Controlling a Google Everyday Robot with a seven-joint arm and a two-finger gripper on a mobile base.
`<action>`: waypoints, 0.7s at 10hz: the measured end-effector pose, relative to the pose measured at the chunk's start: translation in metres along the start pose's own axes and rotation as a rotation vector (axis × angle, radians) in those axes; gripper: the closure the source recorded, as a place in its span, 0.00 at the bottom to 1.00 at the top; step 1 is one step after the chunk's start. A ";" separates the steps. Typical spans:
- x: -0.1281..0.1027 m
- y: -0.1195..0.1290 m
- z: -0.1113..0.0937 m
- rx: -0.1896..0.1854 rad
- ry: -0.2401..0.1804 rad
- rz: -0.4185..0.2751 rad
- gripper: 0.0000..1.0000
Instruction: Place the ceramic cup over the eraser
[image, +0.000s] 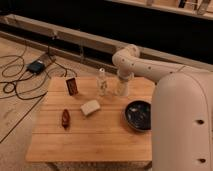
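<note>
— On the wooden table (100, 137), where is the ceramic cup (121, 90) found?
— It is seen standing upright near the far edge, just beside a clear bottle (102, 83), which is placed to its left in the view.
— And the eraser (90, 107)?
— It is laid flat nearer the middle of the table, in front of the bottle and apart from the cup; it is left uncovered.
— Where is the gripper (122, 79) positioned?
— It is pointed down from the white arm (145, 70), right at the top of the cup. Its jaws are spread wide apart; whether the cup is touched by them cannot be told.
— What else is noted?
— A dark bowl (138, 114) is placed near the right edge. A small dark card (72, 86) is stood toward the far left corner, and a small brown object (65, 118) is laid near the left edge. Cables (15, 75) are strewn on the floor beside the table.
</note>
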 end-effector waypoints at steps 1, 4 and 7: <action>-0.001 -0.002 0.003 -0.020 -0.005 0.011 0.20; -0.005 -0.007 0.017 -0.076 -0.005 0.031 0.20; -0.013 -0.009 0.030 -0.108 -0.001 0.032 0.20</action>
